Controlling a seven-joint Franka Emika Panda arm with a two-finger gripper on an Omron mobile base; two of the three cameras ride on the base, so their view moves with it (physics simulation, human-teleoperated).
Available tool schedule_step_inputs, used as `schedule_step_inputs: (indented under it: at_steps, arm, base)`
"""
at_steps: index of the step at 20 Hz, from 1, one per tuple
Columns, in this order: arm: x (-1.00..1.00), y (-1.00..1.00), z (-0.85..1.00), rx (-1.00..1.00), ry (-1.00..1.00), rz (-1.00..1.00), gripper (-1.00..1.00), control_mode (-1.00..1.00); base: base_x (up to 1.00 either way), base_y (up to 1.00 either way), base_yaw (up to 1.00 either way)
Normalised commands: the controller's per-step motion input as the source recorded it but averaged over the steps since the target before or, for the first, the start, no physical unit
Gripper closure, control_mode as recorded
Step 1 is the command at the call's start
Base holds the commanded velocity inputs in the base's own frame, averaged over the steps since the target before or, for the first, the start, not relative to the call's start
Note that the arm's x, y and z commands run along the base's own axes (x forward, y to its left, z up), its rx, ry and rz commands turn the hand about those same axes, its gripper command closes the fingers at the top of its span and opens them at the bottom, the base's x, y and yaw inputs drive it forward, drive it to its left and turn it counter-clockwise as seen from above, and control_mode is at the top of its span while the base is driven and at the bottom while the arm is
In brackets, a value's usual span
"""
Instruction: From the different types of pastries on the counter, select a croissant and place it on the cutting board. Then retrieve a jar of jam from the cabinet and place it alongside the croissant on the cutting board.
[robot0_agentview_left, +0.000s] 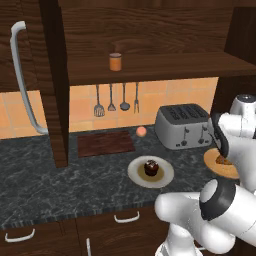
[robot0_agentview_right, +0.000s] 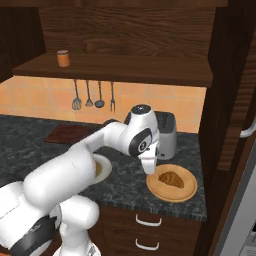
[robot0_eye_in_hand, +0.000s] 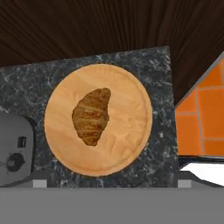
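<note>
A brown croissant (robot0_eye_in_hand: 91, 116) lies on a round wooden plate (robot0_eye_in_hand: 129, 131) at the right end of the counter, next to the toaster; the same croissant (robot0_agentview_right: 171, 179) and plate (robot0_agentview_right: 165, 192) show in the right base view. My gripper (robot0_agentview_right: 149, 169) hangs open just above the plate's left edge, fingers spread wide, holding nothing. The dark cutting board (robot0_agentview_left: 106, 143) lies at the back left of the counter, under the cabinet. An orange jam jar (robot0_agentview_left: 115, 61) stands on the open cabinet shelf above it, also seen as the jar (robot0_agentview_right: 63, 58) from the right.
A silver toaster (robot0_agentview_left: 182, 125) stands at the back beside the wooden plate. A white plate (robot0_agentview_left: 135, 175) with a chocolate cupcake (robot0_agentview_left: 151, 167) sits mid-counter. A small peach-coloured ball (robot0_agentview_left: 141, 131) lies near the cutting board. Utensils (robot0_agentview_left: 116, 100) hang on the tiled wall.
</note>
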Motion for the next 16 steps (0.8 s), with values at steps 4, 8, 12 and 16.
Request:
schedule_step_inputs:
  at_steps: [4, 8, 12, 16]
  arm:
    - [0.44, -0.43, -0.55, 0.02, 0.04, -0.1, -1.0, -1.0]
    - [0.34, -0.31, -0.56, 0.03, 0.08, 0.0, -1.0, -1.0]
    - [0.43, -0.22, -0.46, 0.0, 0.13, 0.0, -1.0, -1.0]
    - [0.41, -0.28, -0.39, 0.03, 0.16, -0.01, -1.0, -1.0]
  base:
    - [0.0, 0.0, 0.0]
    - [0.0, 0.0, 0.0]
    - [0.0, 0.0, 0.0]
    - [0.0, 0.0, 0.0]
